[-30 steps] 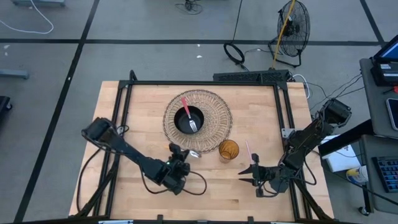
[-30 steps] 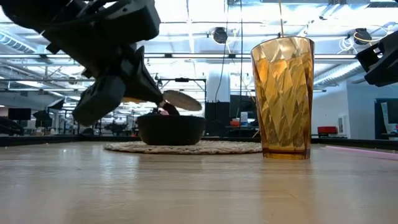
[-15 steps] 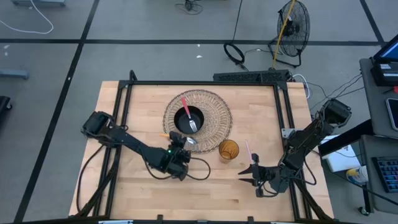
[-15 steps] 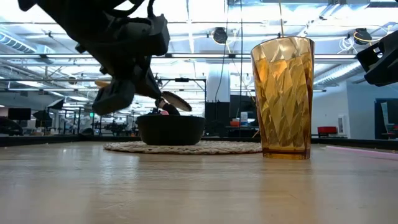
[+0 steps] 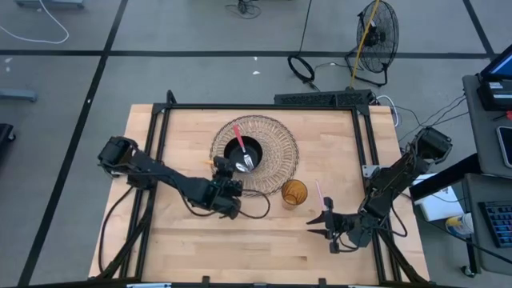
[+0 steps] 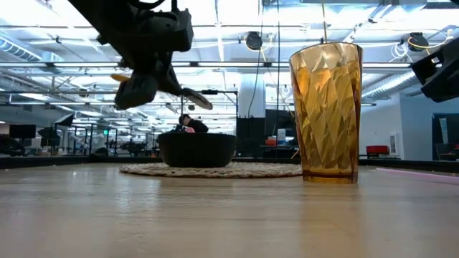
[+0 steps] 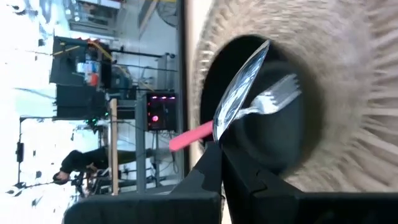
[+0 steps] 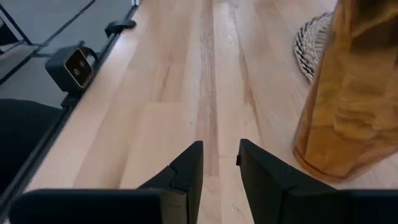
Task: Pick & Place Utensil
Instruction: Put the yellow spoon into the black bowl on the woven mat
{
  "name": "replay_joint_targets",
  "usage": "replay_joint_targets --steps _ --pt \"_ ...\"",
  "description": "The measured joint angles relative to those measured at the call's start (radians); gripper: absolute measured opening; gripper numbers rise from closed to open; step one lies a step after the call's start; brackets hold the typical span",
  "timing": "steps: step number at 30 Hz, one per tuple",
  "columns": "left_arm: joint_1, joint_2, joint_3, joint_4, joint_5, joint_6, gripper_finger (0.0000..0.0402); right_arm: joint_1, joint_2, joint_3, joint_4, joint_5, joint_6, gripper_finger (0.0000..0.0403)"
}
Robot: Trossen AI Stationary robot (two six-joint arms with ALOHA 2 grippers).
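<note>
A black bowl sits on a round woven mat in the far middle of the table. A fork with a pink handle lies in the bowl, its tines on the bowl's floor. My left gripper hovers over the mat's near-left part, shut on a metal spoon held above bowl height. My right gripper stands open near the table's near-right corner, with only bare wood between its fingers. My left gripper pinches the spoon just behind its bowl between its two shut fingers, which slant down toward the table's far side. The spoon's bowl sticks out past the fingertips, edge-on. The spoon is lifted clear, above the black bowl's near-left rim.
An amber faceted cup stands upright between the mat and my right gripper, close before its fingers. A thin pink stick lies on the wood beside the cup. Bare wood spreads along the near edge.
My left gripper has risen and gone toward the table's far edge, from the near middle up to the mat's near-left part, staying shut on the spoon. The spoon has come from just above the bowl's rim height to higher above it.
</note>
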Motion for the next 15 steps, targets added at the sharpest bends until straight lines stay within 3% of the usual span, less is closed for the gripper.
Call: replay_joint_targets --steps 6,15 --pt "0.039 -0.028 0.001 -0.002 0.009 0.029 0.0000 0.000 0.000 -0.016 0.000 0.000 0.013 0.0093" --pt "0.111 -0.048 0.000 -0.004 0.115 0.121 0.0000 0.000 0.000 -0.018 0.011 0.000 0.003 0.0093"
